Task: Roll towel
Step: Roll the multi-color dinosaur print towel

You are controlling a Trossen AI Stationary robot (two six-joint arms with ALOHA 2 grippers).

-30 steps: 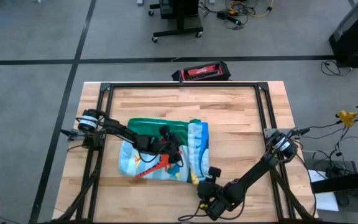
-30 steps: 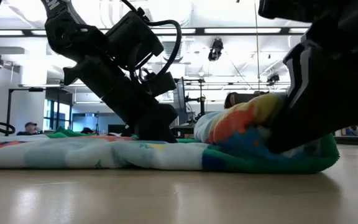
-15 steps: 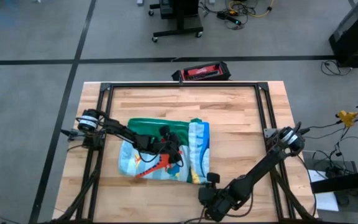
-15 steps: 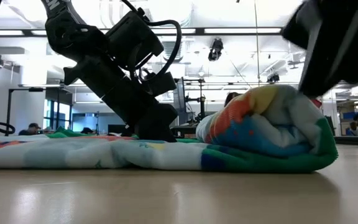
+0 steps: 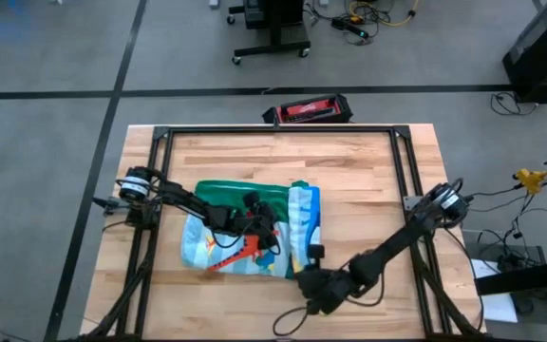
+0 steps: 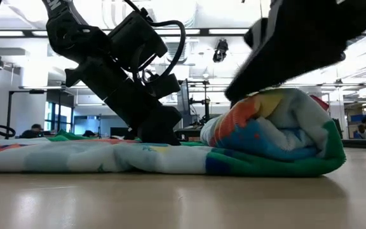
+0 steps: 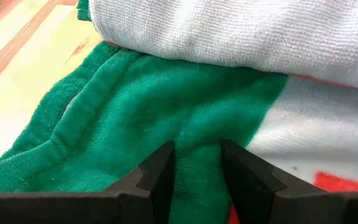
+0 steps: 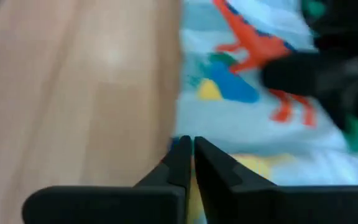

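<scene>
Since the earlier frames the right gripper (image 5: 304, 276) has lifted a little at the near end of the towel's rolled part, staying above it, and its fingers have come together; the right wrist view shows them closed with only a sliver between, at the towel's edge above bare wood, and whether any cloth is pinched there cannot be told; the left arm has not shifted. The towel (image 5: 240, 228) lies left of centre on the wooden table (image 5: 368, 190), partly rolled; its right side is a thick roll running front to back, the rest spread flat toward the left arm's base; the flat part shows a green border at the far side and a pale blue field with a red dinosaur; in the low view the roll's end shows orange, blue, yellow and white folds wrapped in green. The left gripper (image 7: 197, 163) presses down on the flat cloth just beside the roll; its fingers stand slightly apart with a fold of green border between them.
</scene>
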